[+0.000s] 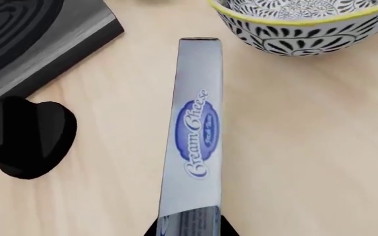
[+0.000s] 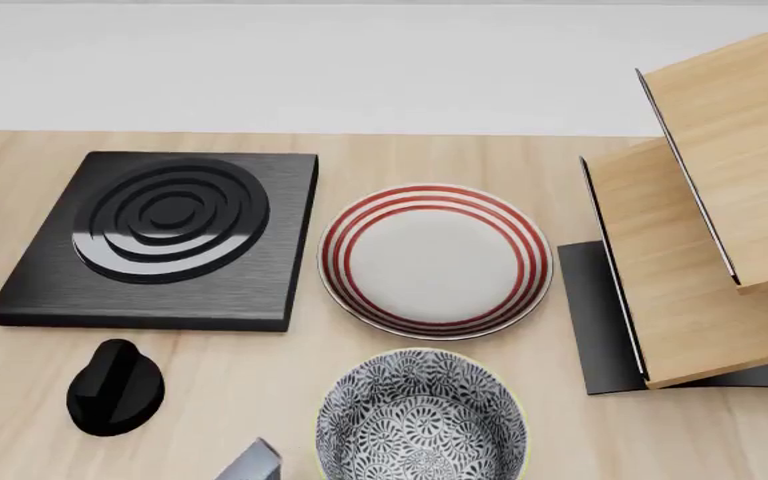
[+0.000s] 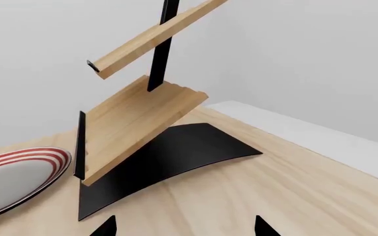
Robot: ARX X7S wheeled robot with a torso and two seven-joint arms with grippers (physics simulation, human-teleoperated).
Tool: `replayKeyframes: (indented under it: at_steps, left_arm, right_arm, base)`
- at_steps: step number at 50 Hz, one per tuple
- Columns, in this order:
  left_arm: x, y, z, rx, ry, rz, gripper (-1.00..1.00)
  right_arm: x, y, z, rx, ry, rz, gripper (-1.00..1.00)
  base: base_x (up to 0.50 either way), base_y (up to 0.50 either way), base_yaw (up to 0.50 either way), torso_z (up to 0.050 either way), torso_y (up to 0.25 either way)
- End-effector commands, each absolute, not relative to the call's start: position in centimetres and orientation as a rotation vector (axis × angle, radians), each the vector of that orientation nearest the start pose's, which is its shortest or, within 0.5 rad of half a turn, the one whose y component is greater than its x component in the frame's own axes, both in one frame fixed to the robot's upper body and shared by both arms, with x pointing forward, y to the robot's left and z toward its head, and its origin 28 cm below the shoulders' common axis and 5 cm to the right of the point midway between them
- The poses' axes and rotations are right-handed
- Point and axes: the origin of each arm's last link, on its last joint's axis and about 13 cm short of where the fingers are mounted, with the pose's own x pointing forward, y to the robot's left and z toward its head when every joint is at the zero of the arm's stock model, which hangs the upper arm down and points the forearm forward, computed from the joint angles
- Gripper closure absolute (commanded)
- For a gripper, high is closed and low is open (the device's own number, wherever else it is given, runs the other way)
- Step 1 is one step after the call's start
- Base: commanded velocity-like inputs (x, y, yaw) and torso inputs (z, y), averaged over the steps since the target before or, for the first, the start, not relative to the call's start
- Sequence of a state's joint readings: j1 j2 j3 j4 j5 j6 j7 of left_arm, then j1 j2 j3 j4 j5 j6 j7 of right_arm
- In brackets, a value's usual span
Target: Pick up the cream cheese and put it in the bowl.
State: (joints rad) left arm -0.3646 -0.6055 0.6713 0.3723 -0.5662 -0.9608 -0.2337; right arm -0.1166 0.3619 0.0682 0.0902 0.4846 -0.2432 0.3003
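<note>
The cream cheese [image 1: 199, 132] is seen in the left wrist view standing out lengthwise from the left gripper [image 1: 190, 227], whose dark jaw tips show on either side of the box's near end. It is judged to be clamped there, lifted or about to be lifted off the worktop [image 1: 307, 147]; contact with the wood cannot be settled from this view. In the head view only a grey corner of the box [image 2: 253, 463] is visible at the lower edge, at about 9 o'clock of the bowl [image 2: 422, 418] and just beside it.

Progress: the pick is judged done or nearly so. The box is not yet in the bowl; transfer over the rim and release remain.

The right gripper [image 3: 183, 227] is noted with its two fingertips set wide apart and nothing between them, facing the wooden rack [image 3: 143, 118] on its black base.

Surface: pale wood-grain worktop, matte. A black burner plate [image 2: 164, 235] lies at 10 o'clock of the bowl, a black knob [image 2: 115, 388] at 9 o'clock, a red-ringed plate [image 2: 435, 258] at 12 o'clock, and the rack at 2 o'clock. A plain light wall stands behind.
</note>
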Motion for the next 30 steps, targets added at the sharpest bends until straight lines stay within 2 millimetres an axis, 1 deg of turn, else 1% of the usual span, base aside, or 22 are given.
replayKeyframes:
  at_steps: [1,5,6,7,8,9,10,11,12,13,14,15,16,17,23,25,30]
  left_arm:
    - [19.2,23.3,8.4,0.425,0.5,-0.413,1.0]
    - [18.5,23.6,8.7,0.381,0.494,-0.433,1.0]
    - [17.7,23.8,8.8,0.401,0.48,-0.426,1.0]
    - [17.7,23.8,8.8,0.401,0.48,-0.426,1.0]
    - [17.2,23.8,9.0,0.398,0.464,-0.44,1.0]
    - [17.0,24.0,10.8,0.396,0.444,-0.425,1.0]
    - [17.0,24.0,10.9,0.396,0.444,-0.425,1.0]
    - [16.8,24.1,10.0,0.372,0.431,-0.424,1.0]
    - [16.5,24.1,11.0,0.368,0.409,-0.418,1.0]
    - [16.5,24.1,11.1,0.368,0.409,-0.418,1.0]
    - [16.0,24.2,13.1,0.371,0.384,-0.413,1.0]
    - [15.9,24.1,13.2,0.371,0.384,-0.413,1.0]
    - [15.7,24.1,12.5,0.361,0.378,-0.419,1.0]
    - [15.7,24.1,12.5,0.361,0.378,-0.419,1.0]
    - [14.7,24.0,13.1,0.37,0.351,-0.415,1.0]
    - [14.2,23.9,13.5,0.38,0.332,-0.419,1.0]
    - [14.0,24.0,14.9,0.368,0.311,-0.407,1.0]
  right_arm:
    - [18.1,-20.3,1.0,0.118,-0.055,-0.419,-1.0]
    - [18.1,-20.3,1.0,0.118,-0.055,-0.42,-1.0]
    - [18.1,-20.3,1.0,0.116,-0.054,-0.419,-1.0]
    - [18.1,-20.3,1.0,0.116,-0.054,-0.419,-1.0]
    - [18.1,-20.3,1.0,0.115,-0.052,-0.419,-1.0]
    - [18.1,-20.3,1.0,0.116,-0.053,-0.419,-1.0]
    - [18.1,-20.3,1.0,0.116,-0.053,-0.419,-1.0]
    - [18.1,-20.3,1.0,0.116,-0.054,-0.42,-1.0]
    - [18.1,-20.3,0.9,0.117,-0.051,-0.421,-1.0]
    - [18.1,-20.3,0.9,0.117,-0.051,-0.421,-1.0]
    - [18.2,-20.3,0.9,0.117,-0.049,-0.421,-1.0]
    - [18.2,-20.3,0.9,0.117,-0.049,-0.421,-1.0]
    - [18.1,-20.3,0.9,0.117,-0.051,-0.419,-1.0]
    - [18.1,-20.3,0.9,0.117,-0.051,-0.419,-1.0]
    - [18.1,-20.3,1.0,0.117,-0.053,-0.421,-1.0]
    - [18.1,-20.3,1.0,0.116,-0.053,-0.421,-1.0]
    - [18.1,-20.3,1.0,0.117,-0.054,-0.421,-1.0]
  base:
    - [0.0,0.0,0.0,0.0,0.0]
    - [0.0,0.0,0.0,0.0,0.0]
    - [0.0,0.0,0.0,0.0,0.0]
    - [0.0,0.0,0.0,0.0,0.0]
    - [0.0,0.0,0.0,0.0,0.0]
    - [0.0,0.0,0.0,0.0,0.0]
    - [0.0,0.0,0.0,0.0,0.0]
    - [0.0,0.0,0.0,0.0,0.0]
    - [0.0,0.0,0.0,0.0,0.0]
    - [0.0,0.0,0.0,0.0,0.0]
    - [0.0,0.0,0.0,0.0,0.0]
    - [0.0,0.0,0.0,0.0,0.0]
    - [0.0,0.0,0.0,0.0,0.0]
    - [0.0,0.0,0.0,0.0,0.0]
    - [0.0,0.0,0.0,0.0,0.0]
    - [0.0,0.0,0.0,0.0,0.0]
    - [0.0,0.0,0.0,0.0,0.0]
